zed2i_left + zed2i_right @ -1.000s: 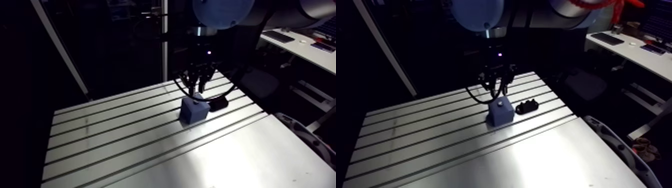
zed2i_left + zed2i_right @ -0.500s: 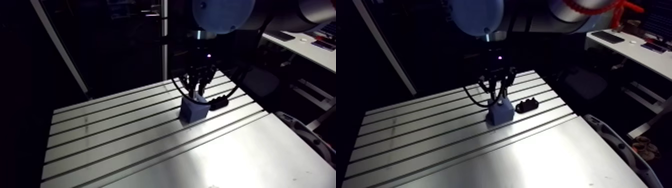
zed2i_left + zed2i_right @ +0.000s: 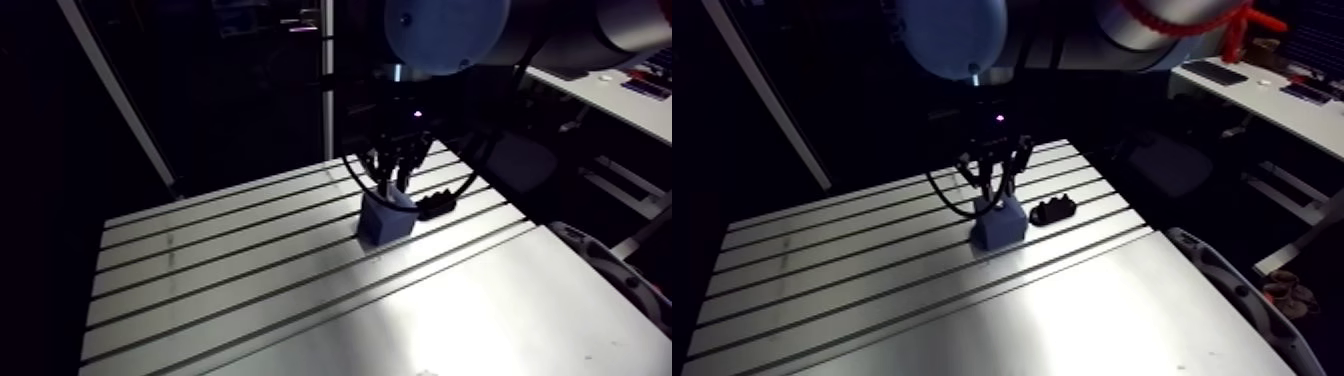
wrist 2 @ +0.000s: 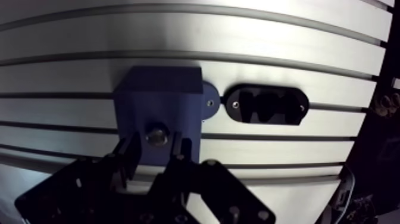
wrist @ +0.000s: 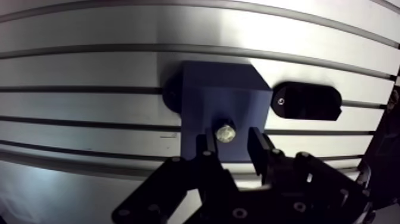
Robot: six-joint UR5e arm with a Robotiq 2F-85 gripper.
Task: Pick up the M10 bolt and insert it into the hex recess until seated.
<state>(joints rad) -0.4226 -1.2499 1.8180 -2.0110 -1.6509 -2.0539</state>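
Fingers: the gripper [image 5: 230, 140] hangs low over the block. Its two fingers [image 5: 260, 149] stand apart, one on each side of the bolt. The wrist view shows a thin gap on both sides, so they don't look to be pinching anything.
Bolt: the M10 bolt [image 5: 225, 132] stands upright in the top face of the blue block, with its round metal end facing up between the fingertips.
Hex recess: the bolt hides it, so from here I can't tell whether the bolt is right down in it.
Block: the blue block [image 5: 220, 89] sits on the slotted aluminium table [image 5: 89, 36], lying across one of the slots.
Neighbour: a black oval holder [image 5: 306, 102] lies just beside the block, close to its cut-off corner.
Handling: I'd judge the bolt stiff and dense for its size, and in no danger from a firm squeeze. The metal looks slick, so a light pinch could let it tilt or slide.
Where to hold: across the shank near its upper end, which leaves the lower end free to go into the block.
Stage: by the look of it the open gripper has come down around the bolt, and what's left is gripping it, then inserting and seating it.
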